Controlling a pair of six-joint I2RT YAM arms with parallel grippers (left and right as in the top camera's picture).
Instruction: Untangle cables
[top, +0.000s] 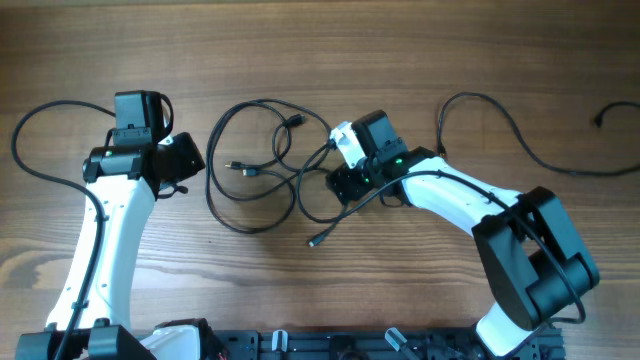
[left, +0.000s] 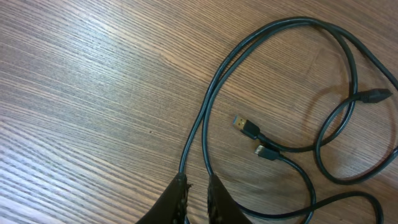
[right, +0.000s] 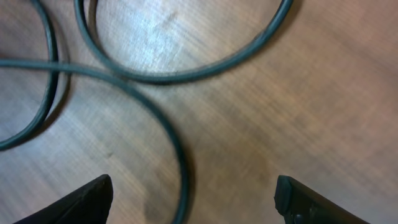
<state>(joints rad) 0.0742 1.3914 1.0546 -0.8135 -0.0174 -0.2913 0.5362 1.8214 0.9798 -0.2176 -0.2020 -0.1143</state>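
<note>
- The cables (top: 209, 175) lie on the wooden table (top: 300, 50) as one loose tangle of thin black cords, in wide overlapping loops.
- The left gripper (top: 190, 160) sits at the left edge of the tangle. In the left wrist view its fingers (left: 177, 199) stand close together, with only a slim gap between them.
- Two strands of the tangle (left: 205, 112) run side by side right up to those fingertips. I cannot tell whether either strand is pinched.
- Inside the tangle's big loop, two small plugs lie side by side, nearly touching: one with a metal tip (left: 247, 126) and one just below it (left: 266, 151).
- A third plug (left: 376, 95) lies at the far side of the tangle from the left gripper.
- The right gripper (top: 343, 185) hangs over the right side of the tangle. Its fingers (right: 87, 199) are spread wide.
- One strand (right: 177, 155) curves down through that gap, touching neither finger.
- A separate black cord (top: 525, 145) lies well to the right of the tangle, apart from it.
</note>
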